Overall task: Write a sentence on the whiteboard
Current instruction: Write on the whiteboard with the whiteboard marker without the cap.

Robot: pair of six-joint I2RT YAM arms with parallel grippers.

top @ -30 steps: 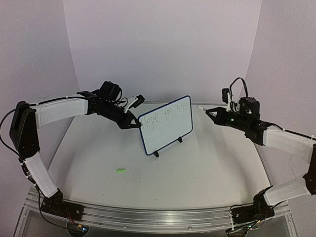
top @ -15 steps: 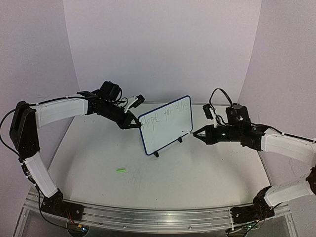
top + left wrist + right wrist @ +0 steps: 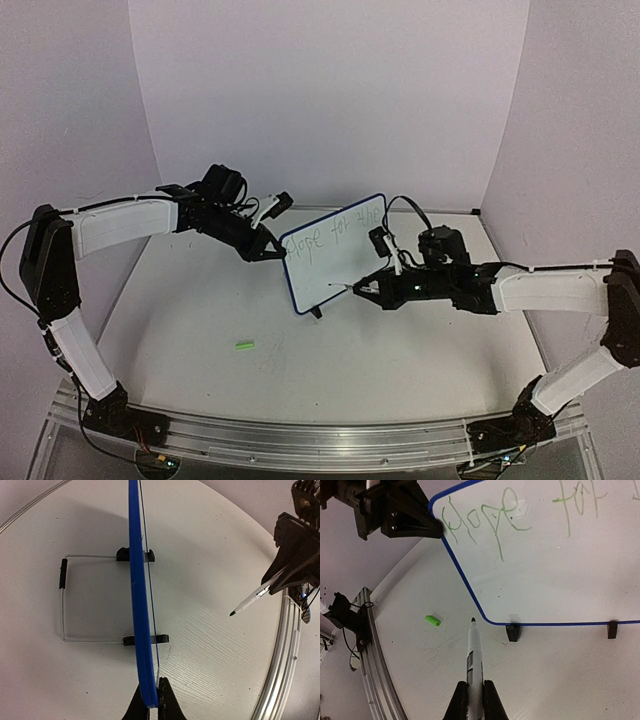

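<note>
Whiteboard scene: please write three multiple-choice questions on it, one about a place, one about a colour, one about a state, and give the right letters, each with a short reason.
1. Where does the green cap lie?
A. On the table, apart from the whiteboard
B. On the whiteboard's top rim
C. Between the right jaws

2. What colour is the whiteboard's rim?
A. Red
B. Blue
C. Yellow

3. What do the right jaws hold?
A. Nothing
B. A marker, its tip off the whiteboard
C. An eraser

Answers:
1 A, the green cap lies alone on the table.
2 B, the rim shows blue in every view.
3 B, the right jaws are shut on the marker, and the left wrist view shows a gap between its tip and the whiteboard.
</note>
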